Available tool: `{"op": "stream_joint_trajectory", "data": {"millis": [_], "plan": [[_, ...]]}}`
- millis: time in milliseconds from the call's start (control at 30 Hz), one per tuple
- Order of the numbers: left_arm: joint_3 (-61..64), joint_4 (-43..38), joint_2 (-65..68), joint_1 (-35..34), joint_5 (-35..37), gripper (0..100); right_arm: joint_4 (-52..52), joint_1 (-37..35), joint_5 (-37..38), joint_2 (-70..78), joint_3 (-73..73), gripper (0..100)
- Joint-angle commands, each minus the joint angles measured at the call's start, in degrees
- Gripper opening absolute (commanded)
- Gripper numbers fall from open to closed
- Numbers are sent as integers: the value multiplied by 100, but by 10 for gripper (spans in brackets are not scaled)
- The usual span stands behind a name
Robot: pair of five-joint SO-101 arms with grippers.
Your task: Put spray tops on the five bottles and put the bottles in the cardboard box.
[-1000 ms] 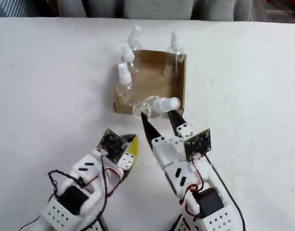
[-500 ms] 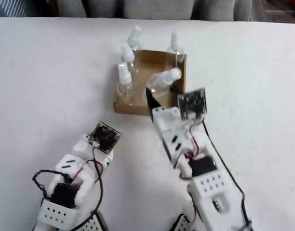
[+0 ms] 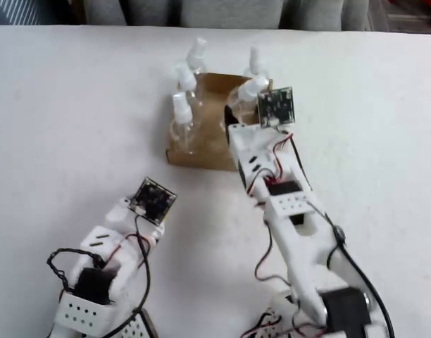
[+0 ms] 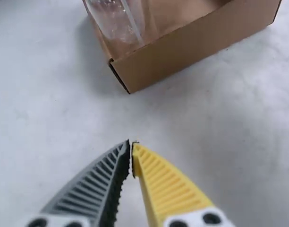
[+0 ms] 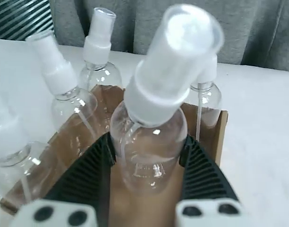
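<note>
My right gripper [image 5: 147, 144] is shut on a clear bottle [image 5: 149, 146] with a white spray top [image 5: 175, 61], holding it tilted over the cardboard box [image 5: 219, 130]. In the high view this bottle [image 3: 245, 91] hangs above the right half of the box [image 3: 201, 151], at the end of the right gripper [image 3: 236, 109]. Several other capped bottles stand in the box: one [image 3: 181, 116] at its left side, two [image 3: 186, 77] [image 3: 196, 53] at the far left corner, one [image 3: 256, 63] at the far right corner. My left gripper [image 4: 131, 147] is shut and empty, low over the table in front of a box corner [image 4: 121, 78].
The left arm [image 3: 110, 253] rests at the near left, well short of the box. Open white tabletop [image 3: 75, 120] lies on both sides of the box. A grey curtain [image 5: 258, 28] hangs behind the table's far edge.
The right arm carried the bottle forward from in front of the box to above its right half. The left arm pulled back toward the near left a second ago and then stayed still.
</note>
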Motion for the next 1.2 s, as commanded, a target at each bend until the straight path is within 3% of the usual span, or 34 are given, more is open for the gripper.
{"op": "stream_joint_trajectory", "data": {"millis": [0,333,467,1167], "plan": [[-9,26,-22,-48,-44,20,-215,154,237,382,-554,14],[-9,26,-22,-57,-53,20,-224,198,501,1402,-1099,14],[-9,26,-22,-57,-53,20,-224,198,949,1596,-1134,14],[-9,26,-22,-57,-53,20,-224,391,949,2097,-1319,14]]}}
